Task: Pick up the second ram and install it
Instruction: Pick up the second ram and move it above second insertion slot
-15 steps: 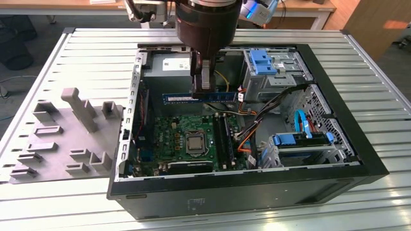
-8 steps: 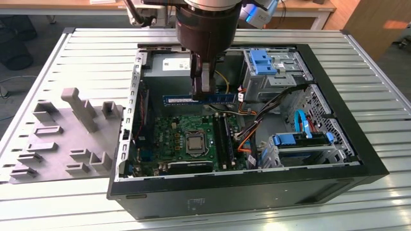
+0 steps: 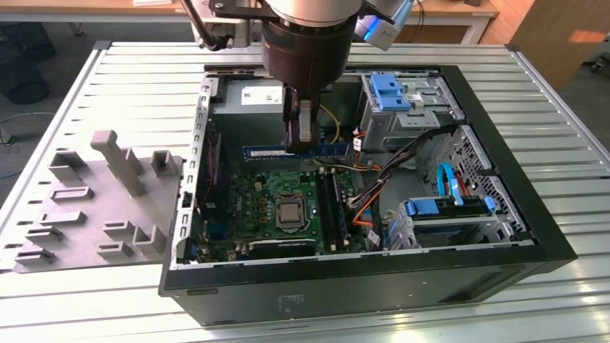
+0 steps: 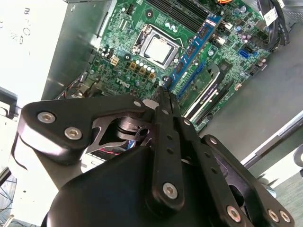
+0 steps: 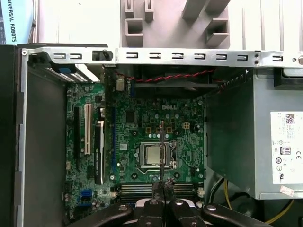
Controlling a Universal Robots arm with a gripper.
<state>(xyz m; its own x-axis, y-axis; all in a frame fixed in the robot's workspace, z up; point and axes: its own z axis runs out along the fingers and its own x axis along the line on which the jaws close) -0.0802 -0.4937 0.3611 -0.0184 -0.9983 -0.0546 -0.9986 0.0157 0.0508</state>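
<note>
Hanging crosswise in the grip of the black two-fingered gripper (image 3: 302, 139), the second ram (image 3: 329, 149), a slim, long, flat blue circuit-board stick, sits inside the open black computer case (image 3: 381, 275). It is held over the green motherboard (image 3: 276, 189) and is not seated in any slot. The fingers are pressed together on the stick near its middle, so blue board juts out on both sides of them in the exterior view.

In the second wrist view the ram (image 4: 196, 47) runs away from the gripper (image 4: 164, 97) above the motherboard (image 4: 125, 66), passing beside the square silver processor (image 4: 158, 49). In the first wrist view the ram (image 5: 162, 142) shows edge-on as a thin line rising from the gripper (image 5: 163, 185) across the processor (image 5: 155, 155).

The long black memory slots (image 3: 330, 207) lie just beside the processor (image 3: 288, 211), and the stick's length runs across their direction.

A grey metal power supply box (image 3: 248, 100) stands at the far end of the case. Blue plastic drive brackets (image 3: 389, 89) sit toward the exterior view's right. The case lies on a slatted pale metal table (image 3: 143, 64), with a grey moulded holder tray (image 3: 96, 207) just beside it on the exterior view's left.
</note>
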